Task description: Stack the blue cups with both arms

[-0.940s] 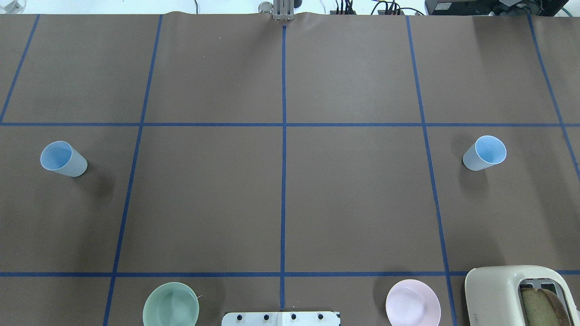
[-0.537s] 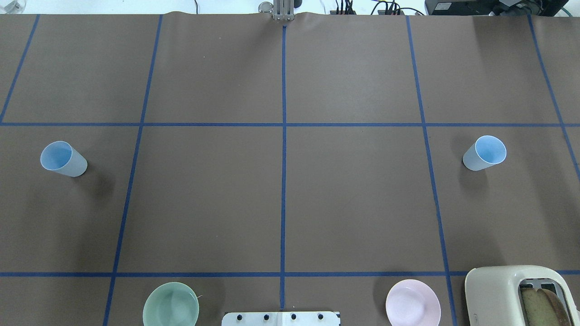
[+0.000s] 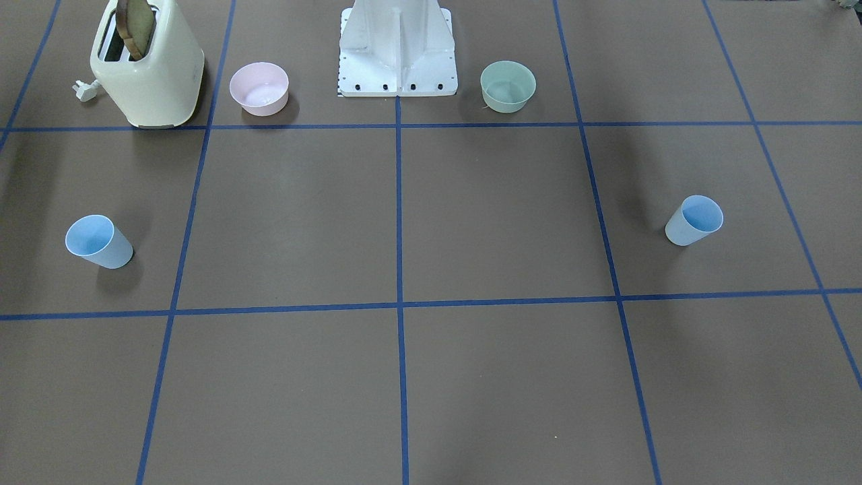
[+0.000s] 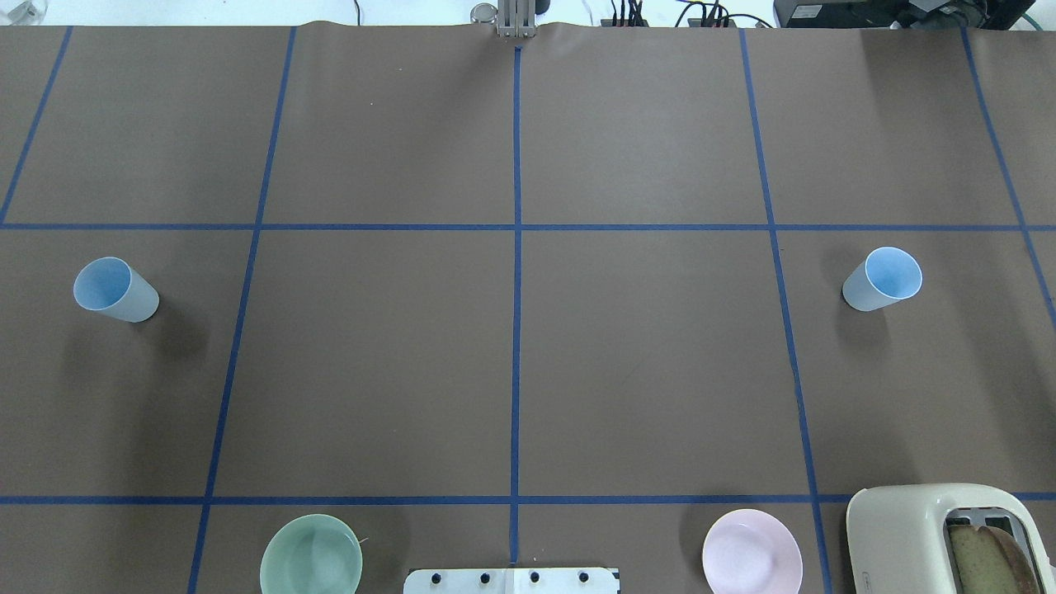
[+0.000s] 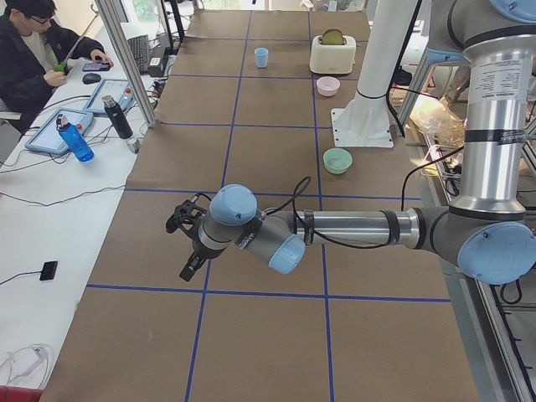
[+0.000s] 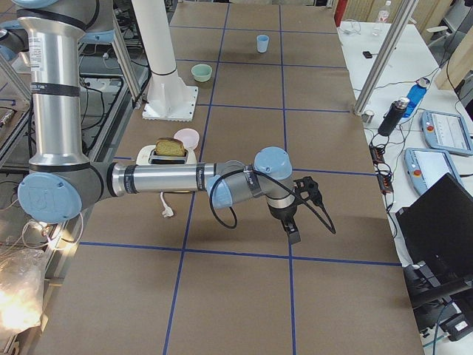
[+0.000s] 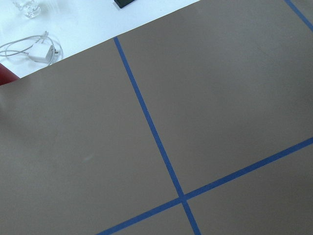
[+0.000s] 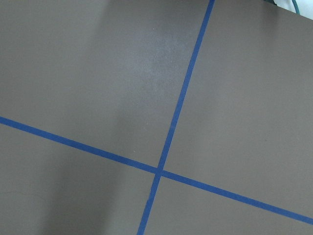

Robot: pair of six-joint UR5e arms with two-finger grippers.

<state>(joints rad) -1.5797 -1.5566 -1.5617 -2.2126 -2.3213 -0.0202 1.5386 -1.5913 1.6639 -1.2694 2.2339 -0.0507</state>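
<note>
the 2 blue cups stand upright and far apart, 1 toward each end of the table, which looks like a deliberate layout so that each arm has a cup of its own to fetch. going across the overhead view from the left, the left cup (image 4: 115,289) sits in the outer part of the middle row of squares, mouth up. near the robot's edge come the mint-green bowl (image 4: 311,563), the white base pedestal (image 4: 511,579) on the centre line, and the pink bowl (image 4: 751,551). further right stands the right cup (image 4: 881,279), level with the first, and in the near right corner a cream toaster (image 4: 940,536) with a slice of bread in its slot. the bowls and toaster lie well apart from both cups.

neither arm reaches into the overhead or front view. the left gripper (image 5: 186,243) and the right gripper (image 6: 297,208) show only in the side views, each held out low over bare table beyond its cup's end, so i cannot tell how wide the claws stand; neither appears to carry a cup. both wrist cameras see only paper and tape.

the table (image 4: 643,371) is covered in brown paper ruled into squares with blue tape. along 1 side runs a white bench with tablets, bottles and cables, where a seated person (image 5: 33,50) is working.
</note>
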